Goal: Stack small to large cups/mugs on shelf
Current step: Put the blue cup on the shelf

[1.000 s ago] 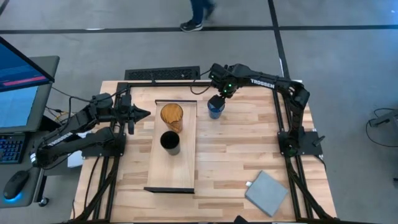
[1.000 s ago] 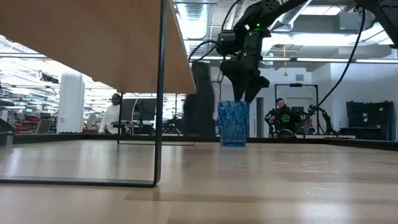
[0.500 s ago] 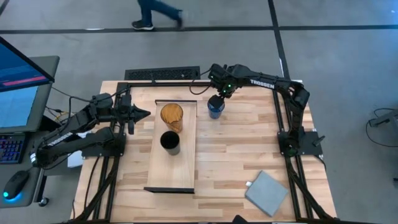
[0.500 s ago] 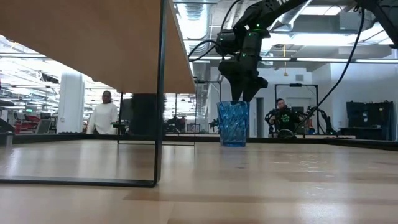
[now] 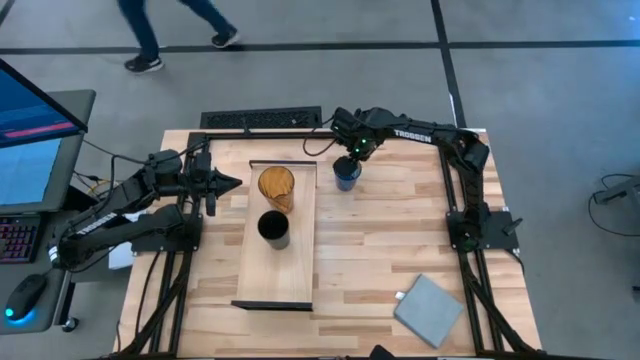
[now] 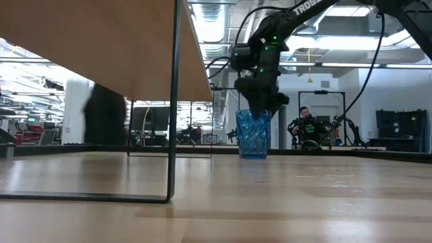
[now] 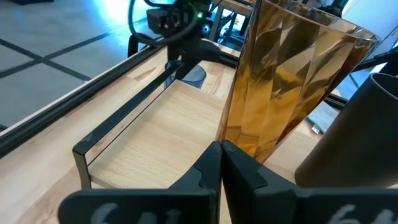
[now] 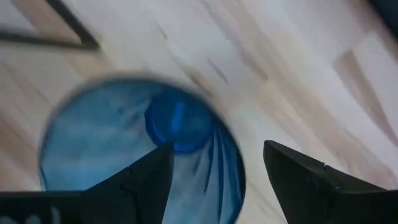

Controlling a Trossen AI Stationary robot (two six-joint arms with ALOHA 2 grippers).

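Directly beneath the right tool [image 5: 346, 160], fingers spread over its rim, the blue cup [image 5: 346, 176] stands ungripped on the bench; amber cup [image 5: 276, 186] and black cup [image 5: 273, 228] already stand unstacked on the shelf [image 5: 300, 280].

It was a robotics lab or open workshop: a grey concrete floor [image 5: 560, 120], monitors [image 5: 30, 130] beside the table [image 5: 380, 260], ceiling strip lights, workstations and seated people behind

Grey square pad [image 5: 429, 308] near table [image 5: 380, 250] corner.
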